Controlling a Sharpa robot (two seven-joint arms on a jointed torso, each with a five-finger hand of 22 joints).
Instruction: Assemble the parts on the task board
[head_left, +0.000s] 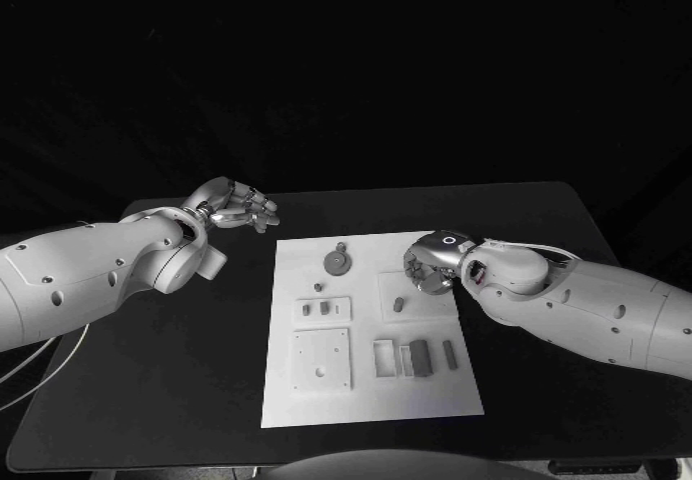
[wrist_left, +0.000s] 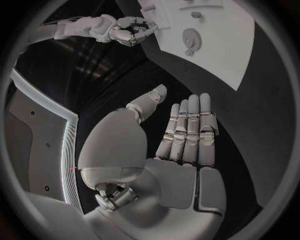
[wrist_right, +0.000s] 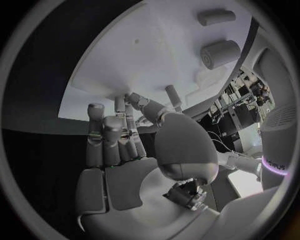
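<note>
the task board (head_left: 368, 400) lies in the middle of the black table (head_left: 144, 400), with grey parts on it: a gear (head_left: 338, 262) toward the far end, a small peg (head_left: 397, 301) just right of centre, and blocks (head_left: 420, 353) nearer the robot. the left hand (head_left: 238, 207) hovers over bare table beyond the board's far left corner, fingers straight and side by side, holding nothing (the wrist view shows the palm flat). the right hand (head_left: 431, 265) is over the board's far right edge, fingers loosely curled above the surface; i cannot tell whether they hold anything.
</note>
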